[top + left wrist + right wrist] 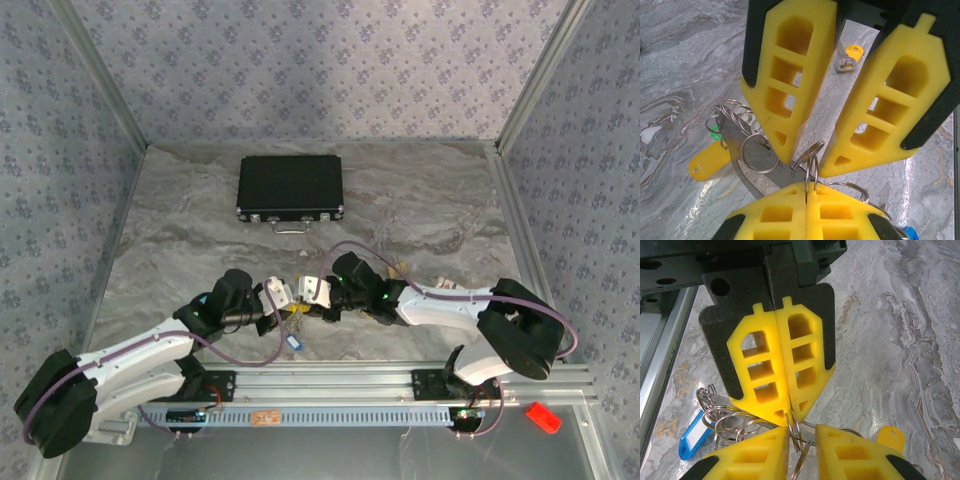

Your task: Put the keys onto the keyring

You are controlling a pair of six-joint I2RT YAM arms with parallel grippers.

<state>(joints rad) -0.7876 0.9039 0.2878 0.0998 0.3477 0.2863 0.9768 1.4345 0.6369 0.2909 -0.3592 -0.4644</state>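
Note:
The keyring is a cluster of silvery split rings (758,153) on a flat metal strip, with a green tag (714,134) and a blue tag (692,437). My left gripper (807,192) is shut on one upright ring (812,167), seen from the other side as a closed yellow pair (790,416). My right gripper (802,432) is only slightly open, its fingers either side of that same ring (801,430). Both grippers meet low over the table near the front (303,300). One key with a yellow head (850,56) lies loose on the table. Another yellow key head (710,162) sits beside the rings.
A black case (291,188) lies shut at the back centre. The aluminium rail (400,380) runs along the near edge, with a small red piece (543,417) beyond it at the right. Walls enclose the marbled table (180,230) on three sides.

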